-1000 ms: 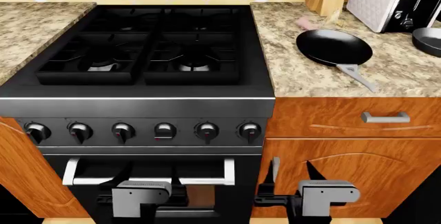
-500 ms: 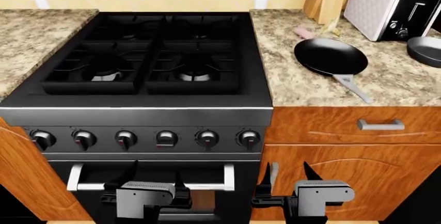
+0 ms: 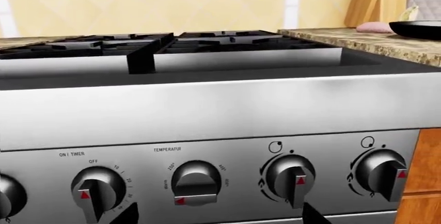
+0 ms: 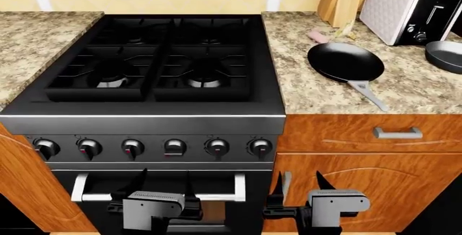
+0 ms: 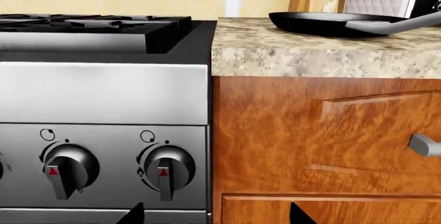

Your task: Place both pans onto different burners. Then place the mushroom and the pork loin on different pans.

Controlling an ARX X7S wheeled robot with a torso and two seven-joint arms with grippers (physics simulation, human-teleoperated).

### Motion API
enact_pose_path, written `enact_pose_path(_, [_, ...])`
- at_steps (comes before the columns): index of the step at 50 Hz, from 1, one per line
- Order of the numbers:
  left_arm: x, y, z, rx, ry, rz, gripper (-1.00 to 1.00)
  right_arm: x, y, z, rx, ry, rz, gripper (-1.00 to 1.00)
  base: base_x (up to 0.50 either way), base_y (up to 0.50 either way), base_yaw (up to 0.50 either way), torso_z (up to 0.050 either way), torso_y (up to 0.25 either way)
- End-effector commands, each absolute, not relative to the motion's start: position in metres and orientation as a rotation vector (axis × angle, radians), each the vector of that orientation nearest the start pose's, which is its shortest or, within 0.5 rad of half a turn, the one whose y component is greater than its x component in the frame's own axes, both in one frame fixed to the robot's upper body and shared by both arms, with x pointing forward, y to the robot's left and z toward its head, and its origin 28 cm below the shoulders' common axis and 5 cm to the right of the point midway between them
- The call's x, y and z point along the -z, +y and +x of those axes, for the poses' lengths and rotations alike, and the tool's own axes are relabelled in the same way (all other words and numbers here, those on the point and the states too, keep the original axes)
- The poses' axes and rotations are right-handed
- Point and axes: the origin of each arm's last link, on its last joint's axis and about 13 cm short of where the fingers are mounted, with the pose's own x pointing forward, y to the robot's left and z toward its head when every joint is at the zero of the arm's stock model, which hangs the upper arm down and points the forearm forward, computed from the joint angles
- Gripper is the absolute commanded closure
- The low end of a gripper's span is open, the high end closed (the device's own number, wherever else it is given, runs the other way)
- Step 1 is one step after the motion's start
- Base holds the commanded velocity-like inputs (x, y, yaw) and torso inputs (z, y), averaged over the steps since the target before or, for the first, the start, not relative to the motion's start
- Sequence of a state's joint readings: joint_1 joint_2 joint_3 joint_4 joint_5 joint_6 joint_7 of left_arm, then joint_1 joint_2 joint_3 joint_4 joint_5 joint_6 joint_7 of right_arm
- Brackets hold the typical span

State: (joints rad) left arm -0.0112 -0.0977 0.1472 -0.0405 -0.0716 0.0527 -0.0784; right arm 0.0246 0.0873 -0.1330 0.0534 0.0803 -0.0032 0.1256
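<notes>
View shifted slightly, both grippers [image 4: 163, 183] [image 4: 298, 183] open, empty, dial [image 3: 98, 189] labelled "ON / TIMER".

The matte black pan [image 4: 345, 60] sits flat on the counter right of the bare burners [image 4: 204, 79]. The grey pan [image 4: 445, 55] lies farther right. The pink pork loin [image 4: 317, 36] rests just behind the black pan.

The granite counter [image 4: 310, 83] carries black pan [image 4: 345, 60], pork loin [image 4: 317, 36].

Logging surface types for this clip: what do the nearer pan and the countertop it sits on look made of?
Pan: matte black, probably coated metal, no glare; flat silver-grey handle looks like bare metal. Countertop: speckled beige-brown, granite-like stone, though a simulator's render leaves that open.
</notes>
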Motion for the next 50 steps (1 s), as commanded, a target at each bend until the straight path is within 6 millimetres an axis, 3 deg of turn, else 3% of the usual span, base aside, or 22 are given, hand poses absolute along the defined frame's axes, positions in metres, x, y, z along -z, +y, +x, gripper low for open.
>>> enact_pose_path(1, [-0.0085,0.1992,0.2099,0.073,-0.020,0.028,-1.00,-0.0044,-0.0912,0.2129,-0.005,0.043,-0.012,-1.00,0.00,0.00,0.00,0.015,0.000])
enact_pose_path(10, [-0.0071,0.1990,0.2104,0.072,-0.008,0.037,-1.00,-0.0046,-0.0913,0.2128,-0.005,0.046,0.000,-1.00,0.00,-0.05,0.00,0.035,0.030])
enact_pose_path(50, [-0.0073,0.1982,0.2097,0.078,-0.015,0.044,-1.00,-0.0049,-0.0912,0.2124,-0.004,0.054,0.020,-1.00,0.00,-0.50,0.00,0.000,0.000])
